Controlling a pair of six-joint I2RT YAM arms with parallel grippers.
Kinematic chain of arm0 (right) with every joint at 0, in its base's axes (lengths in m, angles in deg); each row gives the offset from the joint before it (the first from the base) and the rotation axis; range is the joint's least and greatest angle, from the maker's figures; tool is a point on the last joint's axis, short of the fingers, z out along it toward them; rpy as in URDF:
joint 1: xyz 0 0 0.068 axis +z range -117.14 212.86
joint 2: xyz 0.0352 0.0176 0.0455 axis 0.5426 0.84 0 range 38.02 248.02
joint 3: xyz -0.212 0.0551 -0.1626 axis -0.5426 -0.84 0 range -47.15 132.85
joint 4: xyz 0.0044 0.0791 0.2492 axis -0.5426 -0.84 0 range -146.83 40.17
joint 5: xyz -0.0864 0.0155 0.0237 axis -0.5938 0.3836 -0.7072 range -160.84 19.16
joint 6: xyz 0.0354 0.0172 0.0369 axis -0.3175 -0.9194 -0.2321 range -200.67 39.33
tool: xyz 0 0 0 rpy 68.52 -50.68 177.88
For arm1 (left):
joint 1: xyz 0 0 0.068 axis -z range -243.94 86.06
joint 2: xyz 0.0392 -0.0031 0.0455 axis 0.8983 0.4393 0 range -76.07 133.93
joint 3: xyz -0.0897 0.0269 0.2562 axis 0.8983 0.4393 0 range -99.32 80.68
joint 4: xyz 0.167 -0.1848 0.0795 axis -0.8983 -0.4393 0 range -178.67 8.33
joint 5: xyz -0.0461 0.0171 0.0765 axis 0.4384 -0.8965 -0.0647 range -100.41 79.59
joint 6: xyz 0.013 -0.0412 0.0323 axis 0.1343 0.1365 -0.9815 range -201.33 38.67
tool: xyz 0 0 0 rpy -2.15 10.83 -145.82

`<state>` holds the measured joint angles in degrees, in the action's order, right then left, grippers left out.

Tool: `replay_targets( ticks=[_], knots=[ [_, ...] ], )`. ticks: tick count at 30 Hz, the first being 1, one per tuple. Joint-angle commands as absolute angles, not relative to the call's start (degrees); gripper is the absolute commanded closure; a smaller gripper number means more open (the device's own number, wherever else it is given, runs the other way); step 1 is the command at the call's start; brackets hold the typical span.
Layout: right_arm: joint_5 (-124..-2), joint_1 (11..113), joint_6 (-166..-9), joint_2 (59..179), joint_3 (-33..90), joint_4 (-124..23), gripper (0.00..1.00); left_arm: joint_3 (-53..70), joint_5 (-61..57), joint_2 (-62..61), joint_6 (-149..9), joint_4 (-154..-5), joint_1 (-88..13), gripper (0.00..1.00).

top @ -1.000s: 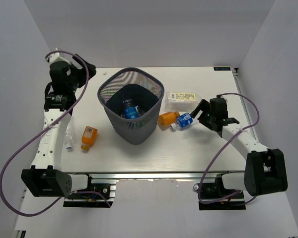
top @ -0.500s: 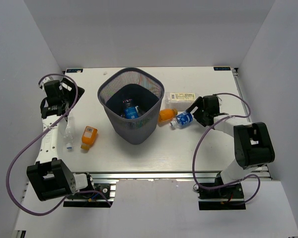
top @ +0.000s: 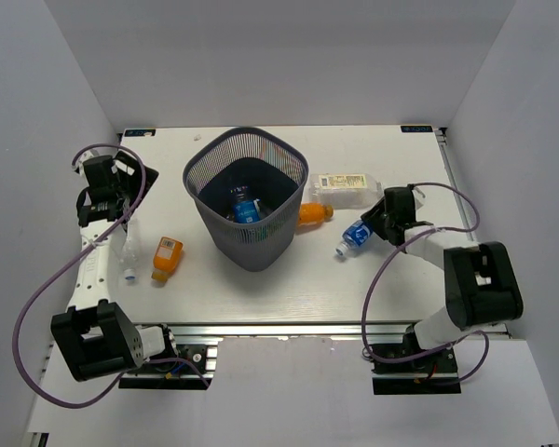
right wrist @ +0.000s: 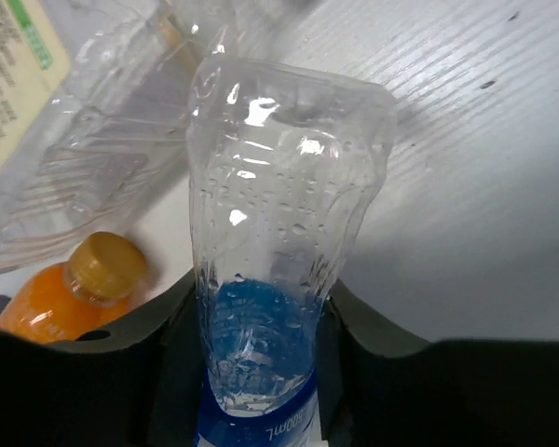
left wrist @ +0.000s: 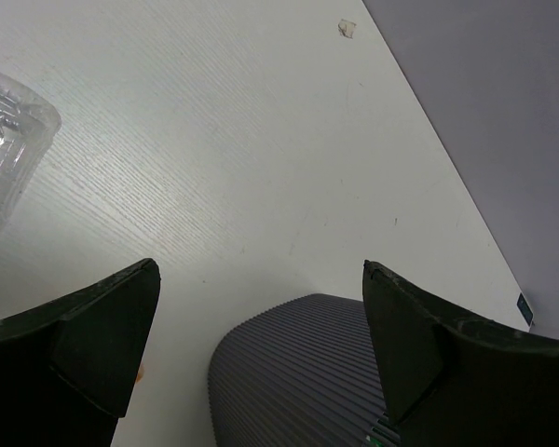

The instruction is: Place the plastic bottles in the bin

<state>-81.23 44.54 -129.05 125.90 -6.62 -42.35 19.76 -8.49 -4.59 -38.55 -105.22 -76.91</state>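
1. The right gripper [right wrist: 261, 298] was clamped on a clear blue-labelled bottle [right wrist: 279, 214], whose body stuck out past the fingertips.
2. Just beyond it, to the gripper's left, lay an orange bottle [right wrist: 65, 293], then a squarish white-labelled bottle [right wrist: 65, 158].
3. The left gripper [left wrist: 261, 270] had its jaws apart and held nothing; a clear bottle [left wrist: 5, 158] lay ahead on its left.
4. Farther off stood the bin [top: 252, 250], with another blue-labelled bottle [top: 245, 209] inside.

Left arm reaches far along the tabletop's left edge, end effector [left wrist: 259, 279] spread wide. Right arm folded low, end effector [right wrist: 261, 321] clamping a blue-labelled clear bottle [right wrist: 279, 186].
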Motion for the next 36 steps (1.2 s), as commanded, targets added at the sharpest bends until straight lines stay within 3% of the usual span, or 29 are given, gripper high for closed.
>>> replay_targets(
  ticks=[1, 7, 11, 16, 20, 24, 26, 29, 31, 36],
  knots=[
    [-84.55, 44.46, -126.03, 118.64, -8.21, -43.50, 0.63, 20.92, -9.18, -7.95, -37.48, -105.49, -77.21, 0.02],
    [-78.59, 44.55, -113.48, 102.03, -7.17, -43.87, 0.64, 22.94, -9.00, -9.53, -35.19, -105.67, -77.30, 0.02],
    [-58.94, 45.95, -100.23, 97.17, 4.93, -44.20, 0.61, 23.20, -9.62, -9.36, -33.61, -109.09, -77.30, 0.02],
    [-53.19, 54.91, -92.02, 100.67, 21.81, -41.93, 0.64, 25.48, -6.54, -10.67, -33.17, -108.31, -77.30, 0.02],
    [-44.93, 64.03, -83.52, 111.11, 38.49, -44.55, 0.62, 26.89, -8.02, -12.60, -34.92, -111.20, -77.30, 0.02],
    [-45.44, 69.68, -78.31, 120.18, 48.45, -49.55, 0.61, 28.56, -9.62, -14.63, -36.60, -114.27, -77.30, 0.02],
    [-45.44, 71.18, -77.07, 125.37, 51.79, -52.45, 0.55, 29.53, -12.94, -15.07, -37.12, -115.51, -77.30, 0.02],
    [-44.47, 72.59, -76.72, 130.91, 56.72, -56.15, 0.34, 29.97, -13.66, -15.07, -37.21, -116.39, -77.30, 0.02],
    [-45.08, 72.94, -77.77, 133.98, 59.71, -58.79, 0.11, 30.50, -13.57, -14.29, -37.56, -116.39, -77.30, 0.02],
    [-45.88, 73.03, -79.53, 135.67, 61.30, -60.03, 0.11, 31.20, -14.53, -12.35, -37.21, -117.27, -77.30, 0.02]
  ],
)
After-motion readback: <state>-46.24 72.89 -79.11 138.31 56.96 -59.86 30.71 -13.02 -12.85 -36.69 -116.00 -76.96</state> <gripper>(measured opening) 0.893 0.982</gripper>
